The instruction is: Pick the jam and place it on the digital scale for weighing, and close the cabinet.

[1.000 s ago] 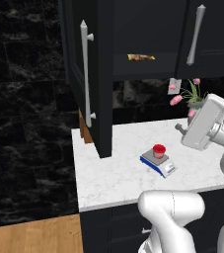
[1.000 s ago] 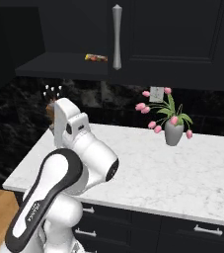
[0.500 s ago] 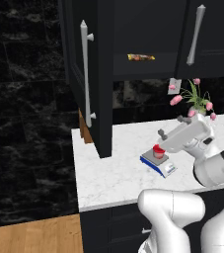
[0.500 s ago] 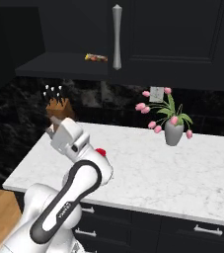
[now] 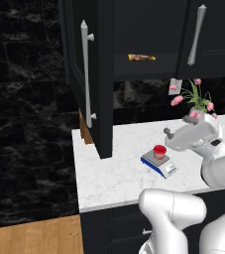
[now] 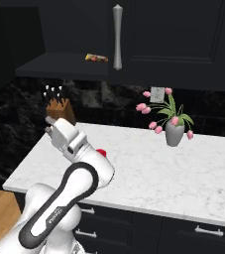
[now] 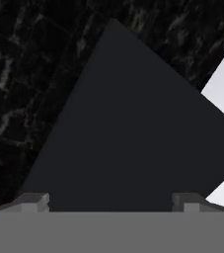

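1. Black panelled cabinet (image 5: 91, 74): its left door hangs open over the desk (image 5: 114, 173). The door looks rigid and hinged; I judge a push on its flat face or a hold on the long silver bar handle (image 5: 86, 74) would swing it.
2. Jam (image 5: 159, 152): small red jar sitting on the digital scale (image 5: 158, 164), probably light and stiff.
3. End effector (image 5: 169, 133): fingers spread wide, empty, just above and right of the jar, facing the door.

My arm (image 6: 69, 193): glossy white rounded shells, dark grey joint bands, a black stripe with small pale lettering on one link. Boxy white hand (image 5: 193, 136); small grey finger tips (image 7: 34, 201).
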Robot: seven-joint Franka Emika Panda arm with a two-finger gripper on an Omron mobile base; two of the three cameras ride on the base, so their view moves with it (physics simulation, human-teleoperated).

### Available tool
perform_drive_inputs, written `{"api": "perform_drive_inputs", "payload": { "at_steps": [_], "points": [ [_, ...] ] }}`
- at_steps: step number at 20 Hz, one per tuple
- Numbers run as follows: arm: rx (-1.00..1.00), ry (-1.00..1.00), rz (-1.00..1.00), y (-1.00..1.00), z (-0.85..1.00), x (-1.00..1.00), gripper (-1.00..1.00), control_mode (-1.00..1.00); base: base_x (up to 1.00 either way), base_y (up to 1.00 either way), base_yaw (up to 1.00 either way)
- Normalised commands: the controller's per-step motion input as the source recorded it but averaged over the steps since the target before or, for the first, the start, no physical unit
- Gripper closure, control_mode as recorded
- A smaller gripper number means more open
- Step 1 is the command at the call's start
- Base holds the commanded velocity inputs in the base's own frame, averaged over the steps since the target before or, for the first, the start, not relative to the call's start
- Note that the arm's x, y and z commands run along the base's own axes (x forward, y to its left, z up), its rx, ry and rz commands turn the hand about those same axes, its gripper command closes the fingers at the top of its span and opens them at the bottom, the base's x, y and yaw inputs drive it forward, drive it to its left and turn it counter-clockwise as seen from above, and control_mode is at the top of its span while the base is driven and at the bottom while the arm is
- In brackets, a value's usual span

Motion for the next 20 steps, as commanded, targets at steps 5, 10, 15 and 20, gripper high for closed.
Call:
{"api": "perform_drive_inputs", "payload": {
  "at_steps": [5, 10, 15, 20],
  "points": [
    [0.0, 0.49, -0.65, 0.0, -0.12, -0.36, -1.0, -1.0, 0.0, 0.0, 0.0],
    [0.0, 0.28, -0.42, 0.65, 0.08, -0.72, -1.0, -1.0, 0.0, 0.0, 0.0],
    [-0.09, 0.19, -0.13, 0.95, 0.24, -0.52, -1.0, -1.0, 0.0, 0.0, 0.0],
    [-0.07, 0.2, -0.09, 0.77, 0.08, -0.37, -1.0, -1.0, 0.0, 0.0, 0.0]
  ]
}}
